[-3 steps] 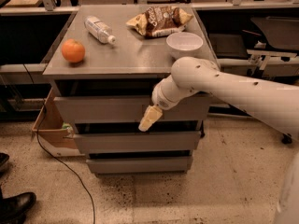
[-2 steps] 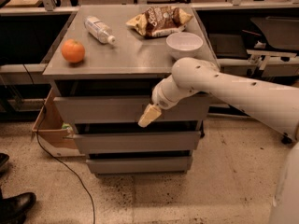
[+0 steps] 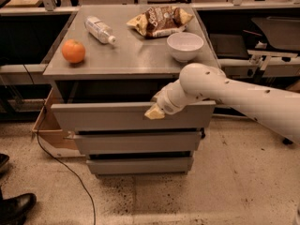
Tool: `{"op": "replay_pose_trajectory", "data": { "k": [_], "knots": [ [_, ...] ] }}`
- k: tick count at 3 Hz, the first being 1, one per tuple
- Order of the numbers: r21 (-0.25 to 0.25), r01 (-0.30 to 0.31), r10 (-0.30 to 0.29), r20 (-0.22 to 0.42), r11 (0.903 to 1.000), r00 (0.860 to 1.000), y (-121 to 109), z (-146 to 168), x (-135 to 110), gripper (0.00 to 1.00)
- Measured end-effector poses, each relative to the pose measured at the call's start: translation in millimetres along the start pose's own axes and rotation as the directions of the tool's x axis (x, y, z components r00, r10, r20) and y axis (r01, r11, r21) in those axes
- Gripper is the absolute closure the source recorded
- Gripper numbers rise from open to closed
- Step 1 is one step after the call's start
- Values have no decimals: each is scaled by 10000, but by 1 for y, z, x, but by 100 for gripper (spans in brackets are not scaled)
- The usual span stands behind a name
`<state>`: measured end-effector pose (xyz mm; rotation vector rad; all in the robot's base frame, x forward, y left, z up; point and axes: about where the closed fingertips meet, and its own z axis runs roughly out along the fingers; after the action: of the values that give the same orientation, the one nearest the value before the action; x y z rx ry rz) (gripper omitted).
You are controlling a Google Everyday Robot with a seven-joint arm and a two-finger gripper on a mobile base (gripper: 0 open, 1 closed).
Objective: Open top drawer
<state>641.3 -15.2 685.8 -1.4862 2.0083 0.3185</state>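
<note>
The top drawer is the wide grey front just under the cabinet top. It stands pulled out toward the camera, with a dark gap showing behind its upper edge. My gripper, tan-tipped at the end of the white arm, sits at the drawer front's upper edge, right of its middle. The two shorter grey drawer fronts below stand further back. The drawer's inside is hidden.
On the cabinet top lie an orange, a water bottle, a chip bag and a white bowl. A cardboard box and a cable are on the floor at left. Black shoes are at lower left.
The top drawer front has come out toward the camera, widening the dark gap under the cabinet top. My gripper has moved with it at its upper edge.
</note>
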Motion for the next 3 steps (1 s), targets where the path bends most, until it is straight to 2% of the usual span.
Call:
{"op": "replay_pose_trajectory", "data": {
  "k": [1,2,3],
  "knots": [
    [172,-198,197,48,9997,9998,11,-18,16,89],
    [243,-314,313,27,9992,9995,24,-30,24,100],
    [242,-315,314,26,9992,9995,25,-30,24,100]
  ]
}}
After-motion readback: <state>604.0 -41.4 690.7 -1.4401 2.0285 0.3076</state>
